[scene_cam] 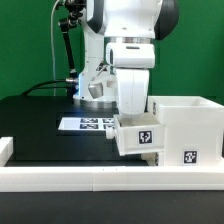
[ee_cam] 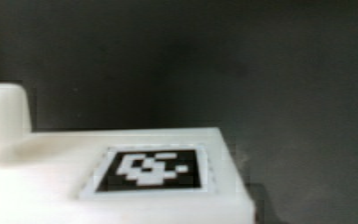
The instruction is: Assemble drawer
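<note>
Nearest the exterior cam, the low white rail (scene_cam: 60, 180) runs along the table's front edge, and the drawer parts sit pushed up against it, presumably so the rail acts as a backstop while parts are slid together. Just behind it, a small tagged tray (scene_cam: 138, 138) sits against the side of the tall boxy housing (scene_cam: 186, 128), which stands upright at the exterior view's right with 1 tag low on its front face. The tray looks partway into the housing, or lined up w/ it; cannot tell which.

The gripper (scene_cam: 128, 112) is down directly over the tray, apparently touching or holding it. Its fingers are hidden behind the arm body and tray, so how far open it is, and whether it truly grasps, cannot be told. The wrist cam shows only a white part w/ a tag (ee_cam: 151, 168) close up, blurred, no fingertips visible.

Further back, the marker board (scene_cam: 84, 123) lies flat on the black table (scene_cam: 30, 115). A 2nd tray isn't identifiable.
</note>
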Tool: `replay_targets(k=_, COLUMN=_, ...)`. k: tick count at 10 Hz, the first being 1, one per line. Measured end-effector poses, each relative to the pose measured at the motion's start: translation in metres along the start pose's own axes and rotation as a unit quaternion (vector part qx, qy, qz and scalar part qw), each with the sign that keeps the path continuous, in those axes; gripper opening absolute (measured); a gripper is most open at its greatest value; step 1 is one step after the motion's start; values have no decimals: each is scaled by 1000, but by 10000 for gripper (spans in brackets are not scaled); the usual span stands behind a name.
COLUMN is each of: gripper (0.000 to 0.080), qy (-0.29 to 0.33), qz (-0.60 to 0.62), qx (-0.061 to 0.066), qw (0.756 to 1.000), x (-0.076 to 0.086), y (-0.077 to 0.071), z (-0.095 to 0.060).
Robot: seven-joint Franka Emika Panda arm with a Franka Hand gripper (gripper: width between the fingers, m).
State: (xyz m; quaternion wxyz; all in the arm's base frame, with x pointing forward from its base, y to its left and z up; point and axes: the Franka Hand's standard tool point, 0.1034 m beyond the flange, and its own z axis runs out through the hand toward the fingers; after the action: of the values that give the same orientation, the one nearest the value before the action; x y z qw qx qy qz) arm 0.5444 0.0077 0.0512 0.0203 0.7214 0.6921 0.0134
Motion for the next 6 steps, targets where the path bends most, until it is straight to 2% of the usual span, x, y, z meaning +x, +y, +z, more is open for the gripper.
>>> replay_targets(k=1, gripper=42, qy=1, qz=3, qx=0, qw=1000, x=-1, y=0, z=0)
replay_targets(k=3, gripper=390, qy=1, qz=6, qx=-1, qw=1000, x=-3, y=1, z=-1)
replay_targets(k=4, gripper=534, qy=0, qz=7, qx=-1, qw=1000, x=-4, y=1, z=-2)
replay_targets(k=5, gripper=534, qy=-1, qz=8, qx=0, qw=1000, x=-5, y=1, z=-5)
replay_targets(k=6, gripper=625, qy=-4, qz=9, qx=5, qw=1000, x=-5, y=0, z=-9)
